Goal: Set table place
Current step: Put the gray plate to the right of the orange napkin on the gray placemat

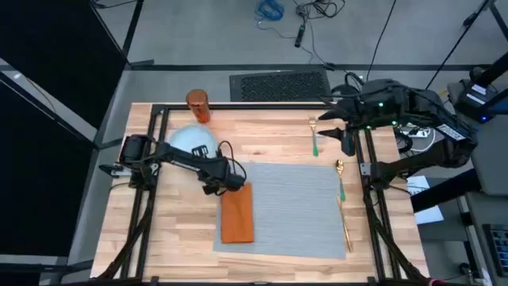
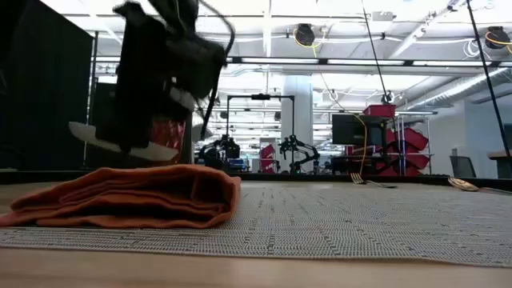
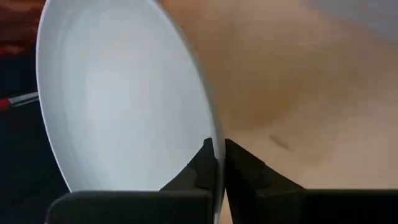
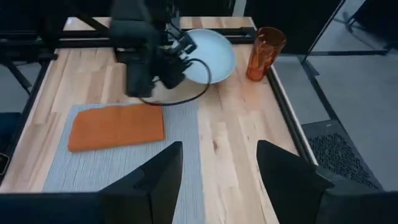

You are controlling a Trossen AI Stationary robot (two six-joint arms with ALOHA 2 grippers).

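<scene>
The pale-blue plate (image 1: 193,140) hangs over the far left of the table (image 1: 278,131), with my left gripper (image 1: 213,161) shut on its rim. The folded orange napkin (image 1: 236,212) lies on the left part of the grey placemat (image 1: 294,206). The orange tumbler (image 1: 198,106) stands at the far edge. A fork (image 1: 314,137) lies beyond the mat; a spoon (image 1: 340,178) and a knife (image 1: 346,226) lie along its right edge. My right gripper (image 4: 217,180) hovers open at the far right, holding nothing. My left gripper pinches the plate's rim (image 3: 217,155) between its two fingers, one on the plate's upper face and one beneath it. It takes the rim on the side nearest the placemat. The plate (image 2: 120,142) is tilted and lifted clear of the table.
Black frame rails (image 1: 155,159) run along the table's left and right sides and its far edge. The middle of the placemat is bare. A floor vent (image 1: 279,83) and cables lie beyond the far edge.
</scene>
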